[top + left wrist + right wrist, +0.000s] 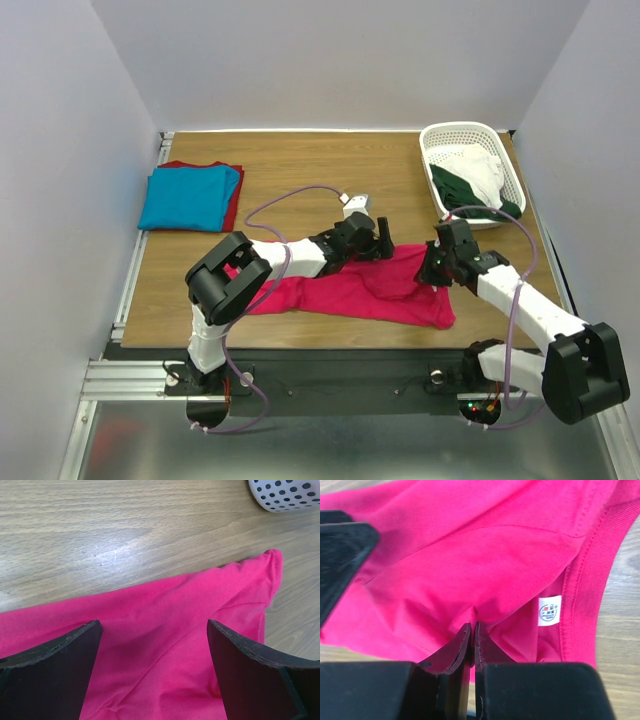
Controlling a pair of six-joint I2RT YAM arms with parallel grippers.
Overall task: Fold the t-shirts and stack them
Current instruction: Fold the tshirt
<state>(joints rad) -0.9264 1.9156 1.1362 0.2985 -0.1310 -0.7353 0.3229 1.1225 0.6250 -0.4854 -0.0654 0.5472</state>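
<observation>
Pink shirt (370, 290) lies rumpled on bench (300, 170), near front edge, stretched left-right. White neck label (550, 610) shows inside collar. R pincer (471, 630) is at shirt's right end, fingers together, clamped on a small fold of the pink fabric near collar. L pincer (152, 625) is low over shirt's back edge at mid-length, fingers wide apart, gripping nothing. Well left & back of pink shirt: blue shirt (188, 197) folded, on top of dark red shirt (234, 205). Back-right of pink shirt: white basket (470, 135) w/ white cloth (482, 168) & green cloth (455, 188) inside.
</observation>
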